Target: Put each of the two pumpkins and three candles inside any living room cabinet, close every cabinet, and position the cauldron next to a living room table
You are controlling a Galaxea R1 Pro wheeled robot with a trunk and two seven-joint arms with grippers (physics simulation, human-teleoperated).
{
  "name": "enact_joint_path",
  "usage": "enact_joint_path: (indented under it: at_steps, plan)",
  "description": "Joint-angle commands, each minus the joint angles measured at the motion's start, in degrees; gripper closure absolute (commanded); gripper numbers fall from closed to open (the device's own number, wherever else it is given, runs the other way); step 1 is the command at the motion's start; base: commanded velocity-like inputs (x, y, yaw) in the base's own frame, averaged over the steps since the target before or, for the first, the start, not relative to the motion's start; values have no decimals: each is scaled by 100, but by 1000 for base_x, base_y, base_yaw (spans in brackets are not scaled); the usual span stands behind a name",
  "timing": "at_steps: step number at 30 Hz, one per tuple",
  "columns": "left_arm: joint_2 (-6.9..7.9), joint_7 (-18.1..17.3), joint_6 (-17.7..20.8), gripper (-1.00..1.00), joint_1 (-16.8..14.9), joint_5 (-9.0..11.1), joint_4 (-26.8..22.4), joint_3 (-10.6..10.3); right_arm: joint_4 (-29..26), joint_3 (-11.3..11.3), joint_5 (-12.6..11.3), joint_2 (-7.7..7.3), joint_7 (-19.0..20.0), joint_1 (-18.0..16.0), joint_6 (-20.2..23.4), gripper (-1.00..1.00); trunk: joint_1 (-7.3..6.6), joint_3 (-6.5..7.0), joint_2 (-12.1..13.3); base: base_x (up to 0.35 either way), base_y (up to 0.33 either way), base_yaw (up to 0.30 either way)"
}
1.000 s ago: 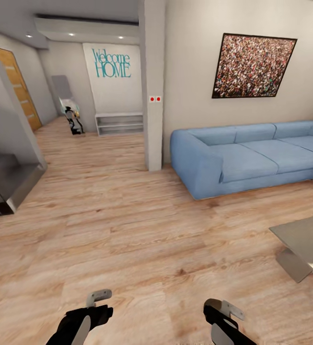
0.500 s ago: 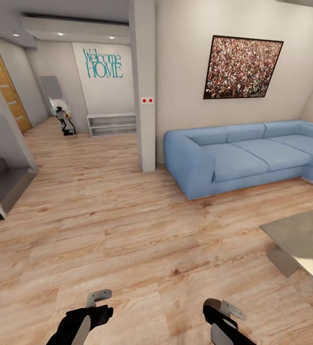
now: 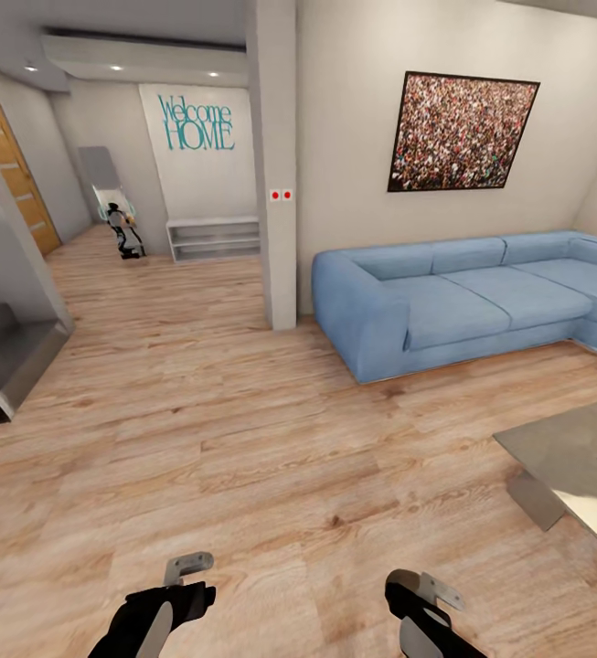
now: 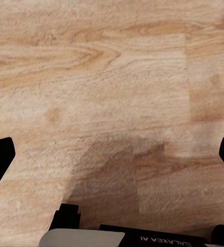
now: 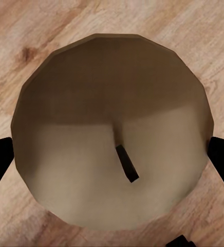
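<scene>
A beige-grey candle (image 5: 112, 134) with a short dark wick sits end-on between the two black fingers of my right gripper (image 5: 112, 164), which is shut on its sides above the plank floor. In the head view the right gripper (image 3: 421, 594) hangs low at the bottom edge. My left gripper (image 4: 112, 159) is open, with bare floor between its fingers; it sits low in the head view too (image 3: 177, 589). The glossy grey table (image 3: 572, 452) juts in at the right. The pumpkins, cabinet and cauldron are out of view.
A blue corner sofa (image 3: 453, 302) lines the right wall under a framed picture (image 3: 463, 132). A grey pillar (image 3: 280, 183) stands ahead, with a white open shelf unit (image 3: 214, 238) beyond it down the hall. A dark grey stepped block (image 3: 5, 352) lies at the left.
The whole picture has shifted left, so the camera turned slightly right; more of the table shows. In the last half second almost nothing moved. Both grippers hold the same pose.
</scene>
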Motion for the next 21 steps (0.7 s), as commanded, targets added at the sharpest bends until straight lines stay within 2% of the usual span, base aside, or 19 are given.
enact_joint_path:
  at_steps: [1, 10, 17, 21]
  plan:
    - [2, 50, 19, -100, -2, 60, -7, -9, -1, 45, -65, -2, -26, -4, -31, 100, -1, -5, -2, 0, 0, 0]
    - [8, 48, 4, -100, -2, 68, -54, -11, 3, 45, -65, -2, -26, -4, -31, 100, -1, -7, -2, -29, 20, -17]
    - [10, 48, 6, -100, -2, 68, -58, -15, 1, 45, -65, -2, -26, -4, -31, 100, -1, -29, -2, -244, 164, -231]
    - [9, 48, -1, -100, -2, 68, -57, -17, -2, 45, -65, -2, -26, -4, -31, 100, -1, -43, -2, -60, 44, -258]
